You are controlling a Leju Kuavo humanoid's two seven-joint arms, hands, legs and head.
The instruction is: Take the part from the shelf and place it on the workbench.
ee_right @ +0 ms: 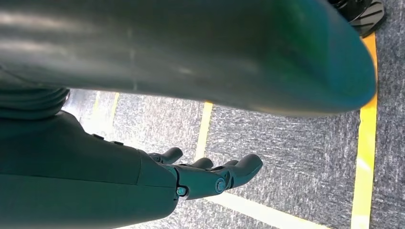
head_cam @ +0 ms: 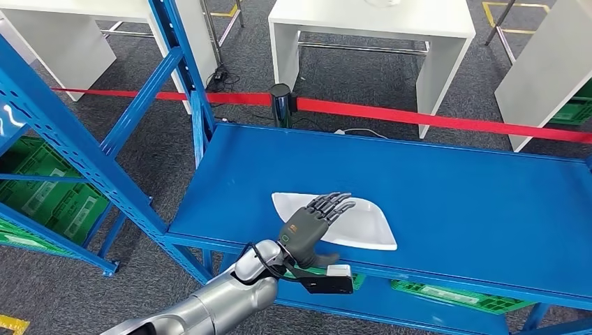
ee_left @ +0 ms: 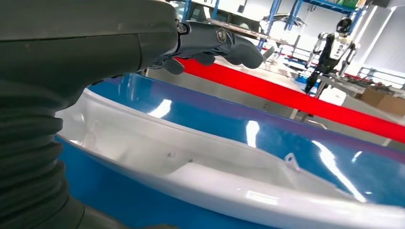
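Note:
A white, shallow, boat-shaped part (head_cam: 356, 222) lies flat on the blue workbench (head_cam: 454, 195) near its front edge. My left hand (head_cam: 312, 225) hovers over the part's left half, fingers stretched out and apart, holding nothing. In the left wrist view the part (ee_left: 191, 162) passes just under the hand (ee_left: 210, 45), with a gap between the fingers and its glossy surface. My right hand (ee_right: 210, 176) hangs over grey floor, fingers loosely extended and holding nothing.
A blue shelf frame (head_cam: 84, 153) with green crates (head_cam: 49, 195) stands to the left. A red barrier tape (head_cam: 419, 115) on a black post (head_cam: 281, 103) runs behind the bench, with white tables (head_cam: 370, 28) beyond. More green crates (head_cam: 454, 296) sit on the bench's lower level.

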